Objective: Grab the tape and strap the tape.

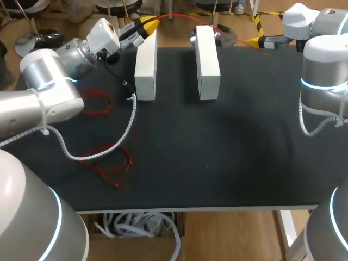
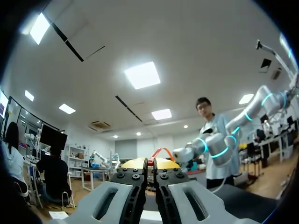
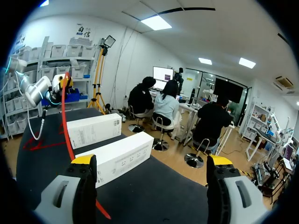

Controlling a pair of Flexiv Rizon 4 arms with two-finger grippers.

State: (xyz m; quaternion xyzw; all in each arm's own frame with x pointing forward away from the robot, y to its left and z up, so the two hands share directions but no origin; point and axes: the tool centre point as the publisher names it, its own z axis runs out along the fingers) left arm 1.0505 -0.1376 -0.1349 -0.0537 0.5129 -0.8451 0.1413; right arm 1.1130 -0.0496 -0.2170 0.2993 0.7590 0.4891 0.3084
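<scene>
A long red tape (image 1: 217, 30) runs above the far ends of two white boxes, the left box (image 1: 145, 65) and the right box (image 1: 207, 54). My left gripper (image 1: 148, 23) hangs at the far end of the left box and is shut on one end of the tape. In the left wrist view its yellow tips (image 2: 150, 163) are pressed together, with the red tape (image 2: 161, 150) arcing out ahead. My right gripper (image 1: 255, 31) stands wide open at the table's far right. In the right wrist view the tape (image 3: 67, 135) passes just inside one finger of the right gripper (image 3: 152, 161), untouched.
Two more red tape loops lie on the black table (image 1: 228, 141) at the left, one (image 1: 98, 103) by my left arm and one (image 1: 111, 160) nearer the front edge. A white coiled cable (image 1: 117, 138) hangs from the left arm over them.
</scene>
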